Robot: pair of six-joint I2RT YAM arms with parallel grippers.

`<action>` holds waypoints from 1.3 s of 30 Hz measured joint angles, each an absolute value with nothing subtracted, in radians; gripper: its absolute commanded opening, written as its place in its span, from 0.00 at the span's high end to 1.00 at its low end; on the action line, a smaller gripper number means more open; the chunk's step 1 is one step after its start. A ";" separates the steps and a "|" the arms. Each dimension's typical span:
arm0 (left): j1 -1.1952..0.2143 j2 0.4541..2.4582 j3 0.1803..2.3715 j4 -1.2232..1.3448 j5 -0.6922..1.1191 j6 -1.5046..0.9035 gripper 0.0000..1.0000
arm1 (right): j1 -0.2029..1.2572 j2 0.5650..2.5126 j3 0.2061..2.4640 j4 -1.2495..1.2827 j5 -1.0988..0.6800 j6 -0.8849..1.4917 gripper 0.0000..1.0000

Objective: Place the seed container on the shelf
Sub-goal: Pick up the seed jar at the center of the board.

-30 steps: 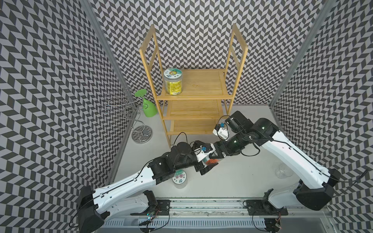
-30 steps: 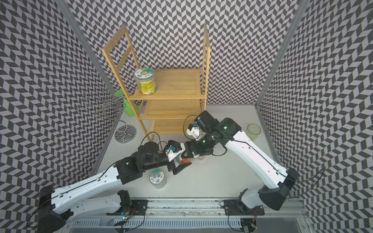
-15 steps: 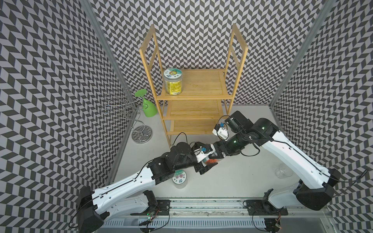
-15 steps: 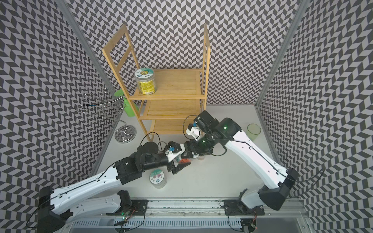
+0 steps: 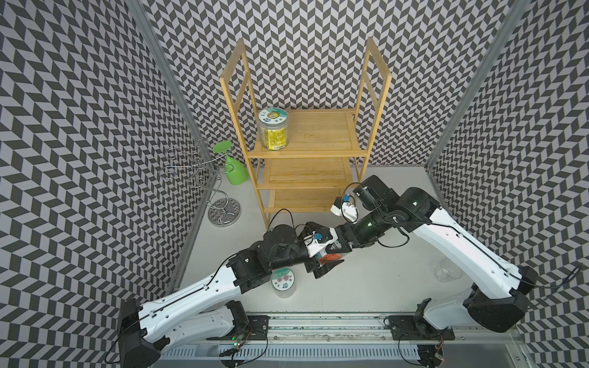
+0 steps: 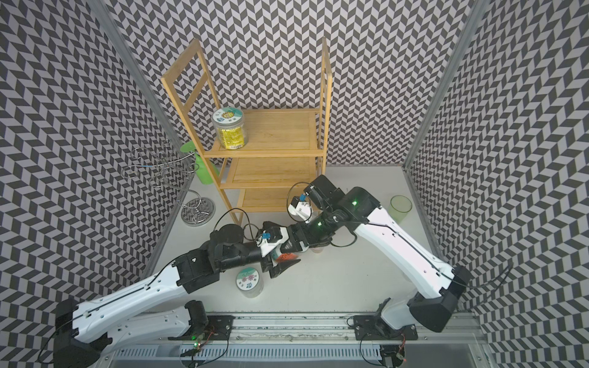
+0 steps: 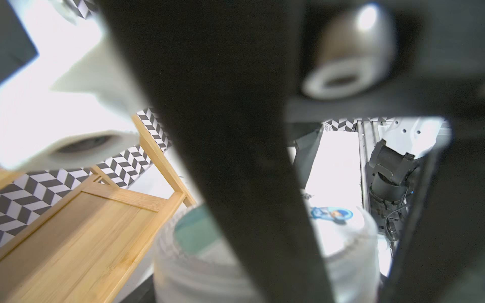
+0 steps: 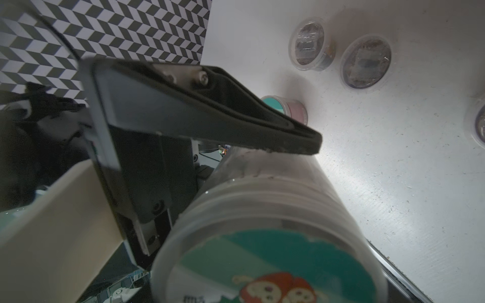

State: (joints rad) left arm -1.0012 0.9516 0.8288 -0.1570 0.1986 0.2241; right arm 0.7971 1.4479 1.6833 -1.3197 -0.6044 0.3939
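Mid-frame, the right claw [image 5: 345,245] grasps the clear orange-labelled plastic seed jar [image 5: 330,257] sideways; the left claw [image 6: 288,259] looks released. Set down tilted, it could roll off the tall bamboo shelf [image 5: 306,154].

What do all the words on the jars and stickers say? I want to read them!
Nothing reads clearly enough to quote.
Clear jar with yellow label on the light-wood shelf: label and lid print too small.
Clear jar with flower-sticker lid on the white table: characters too small.
Sideways clear jar with orange label: dark print blurred.
Its teal cartoon lid, right wrist view: characters cut off at the edge.
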 measured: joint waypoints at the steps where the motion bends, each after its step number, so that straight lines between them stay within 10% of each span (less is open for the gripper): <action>1: -1.001 0.945 0.829 -0.159 0.199 0.224 0.01 | 0.799 1.448 1.683 -1.313 -0.610 0.394 0.28; 21: -0.994 0.944 0.834 -0.201 0.205 0.235 0.32 | 0.803 1.448 1.683 -1.301 -0.611 0.398 0.17; 39: -0.992 0.903 0.834 -0.243 0.191 0.247 0.40 | 0.801 1.446 1.685 -1.285 -0.598 0.419 0.00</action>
State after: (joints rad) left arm -0.9924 0.9031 0.8341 -0.2432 0.1909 0.2470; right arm 0.8009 1.4456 1.6848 -1.2854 -0.5983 0.4191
